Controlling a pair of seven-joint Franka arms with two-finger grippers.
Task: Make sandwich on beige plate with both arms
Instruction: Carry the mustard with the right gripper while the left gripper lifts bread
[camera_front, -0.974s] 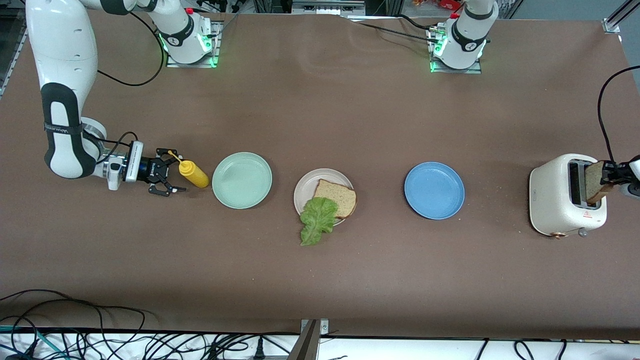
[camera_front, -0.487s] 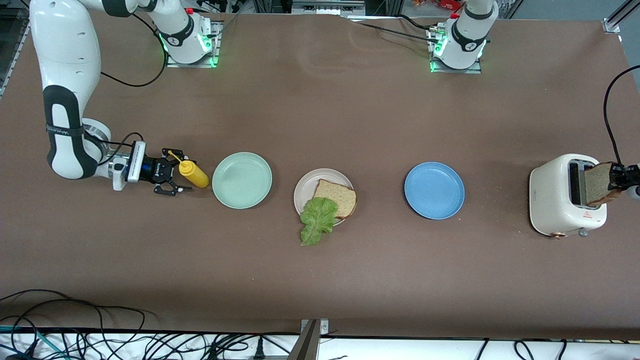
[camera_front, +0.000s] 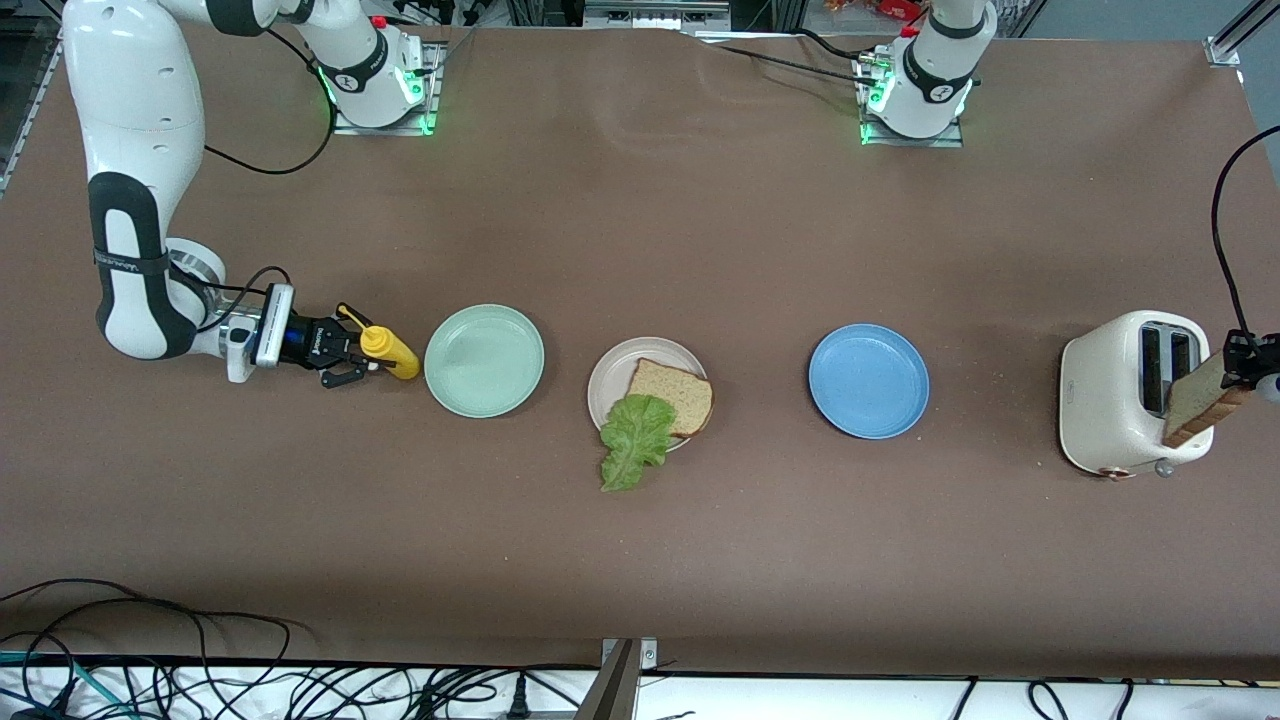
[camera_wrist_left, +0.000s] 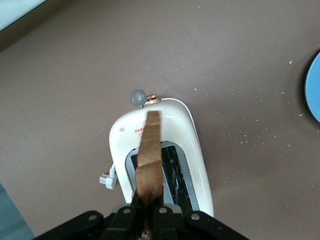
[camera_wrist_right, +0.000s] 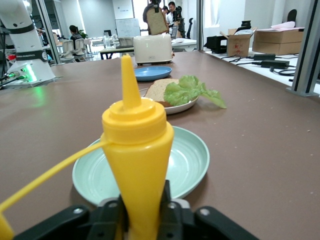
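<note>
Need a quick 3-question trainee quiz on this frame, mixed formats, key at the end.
1. True or false: the left tool holds a bread slice over the toaster.
2. What does the right tool grip? A) yellow squeeze bottle B) lettuce leaf C) blue plate
3. Fill in: on the beige plate lies one bread slice, and the lettuce leaf hangs over the plate's rim onto the ____.

Key: 1 true; 2 A; 3 table
</note>
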